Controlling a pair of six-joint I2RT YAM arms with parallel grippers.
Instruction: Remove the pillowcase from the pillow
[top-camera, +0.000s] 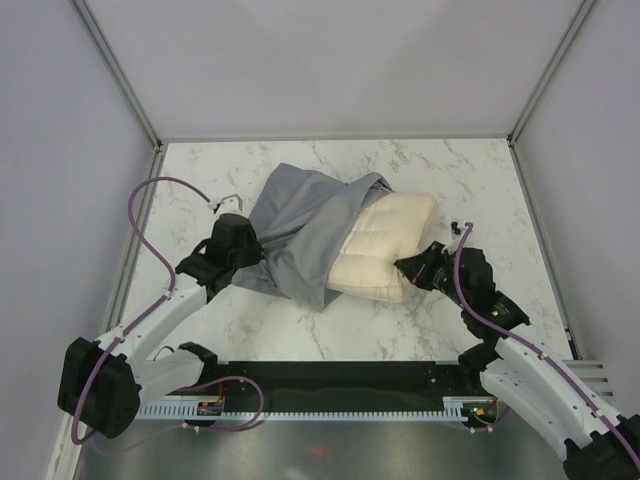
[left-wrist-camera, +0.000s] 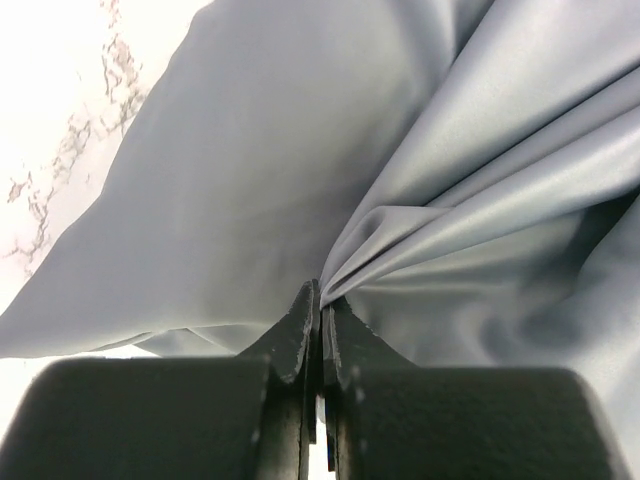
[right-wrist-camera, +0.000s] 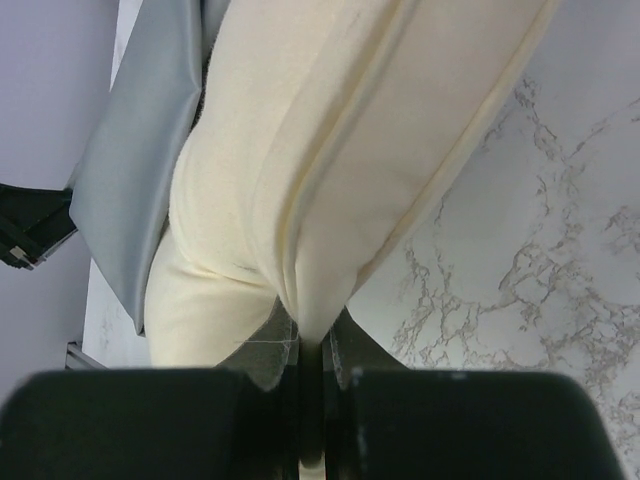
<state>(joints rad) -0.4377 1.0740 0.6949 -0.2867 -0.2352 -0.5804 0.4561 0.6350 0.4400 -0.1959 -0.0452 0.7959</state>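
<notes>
Left gripper (left-wrist-camera: 320, 305): clamped on pillowcase (top-camera: 300, 225) fold, left-centre of worktop (top-camera: 330, 335). Right gripper (right-wrist-camera: 312, 335): pinching pillow (top-camera: 392, 235) edge seam. Pillow: mid-worktop, right half exposed. Risk: thin seam pinch slips under pull, so pillow drags along with case.

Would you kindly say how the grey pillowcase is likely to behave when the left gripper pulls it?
Probably floppy: the pillowcase bunches into deep folds at the shut left gripper. Its sheen suggests it may slide fairly easily off the pillow. It looks thin, so likely light.
</notes>
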